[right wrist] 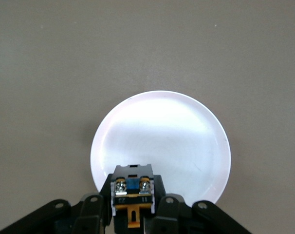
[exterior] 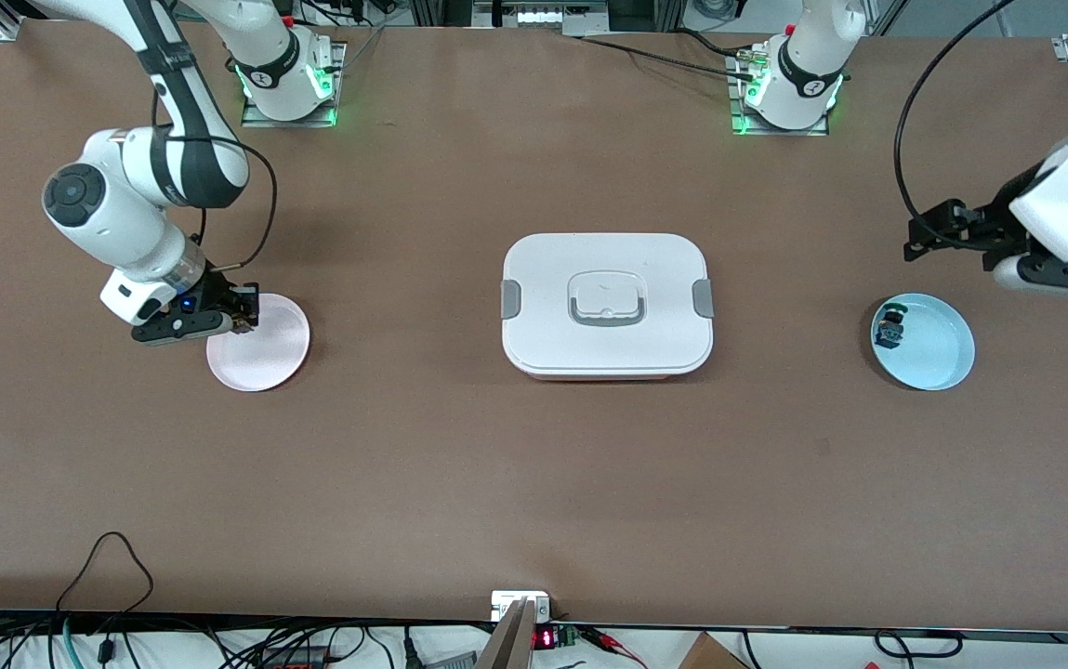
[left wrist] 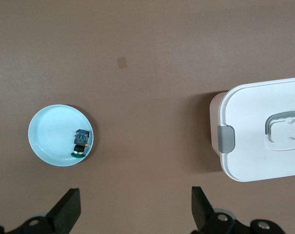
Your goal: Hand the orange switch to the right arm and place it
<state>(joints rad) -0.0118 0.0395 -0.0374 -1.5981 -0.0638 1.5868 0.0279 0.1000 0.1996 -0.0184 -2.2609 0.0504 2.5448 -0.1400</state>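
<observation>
The orange switch point(right wrist: 133, 200) is clamped between the fingers of the right tool point(exterior: 241, 316), which hangs over the rim of the pink plate point(exterior: 264, 348) at the right arm's end of the surface point(exterior: 534, 483). In the right wrist view the switch's body is a squat black block with two silver screw terminals, a blue patch between them and an orange band and tab below; its terminal face looks toward the wrist camera, so its long axis seems to run away from the camera down toward the plate, though its cap end is hidden. The front view shows only a small dark lump at the tool's tip there, with a blue light on the tool.

The pink plate is round, smooth and glossy, washed nearly white in the right wrist view.

The left tool point(left wrist: 135, 212) waits with its black fingers spread wide and nothing between them, over the surface at the left arm's end, just beside the blue plate point(exterior: 938, 358). In that shallow, pale blue dish lies the green-capped switch point(left wrist: 81, 143), at the edge toward the white box point(exterior: 606, 305); the left wrist view shows its green cap and blue-black body, which the front view leaves as a dark speck.

The white box sits mid-surface, a rounded rectangle with grey side clasps and a recessed grey handle in its lid. The surface is matte brown.
</observation>
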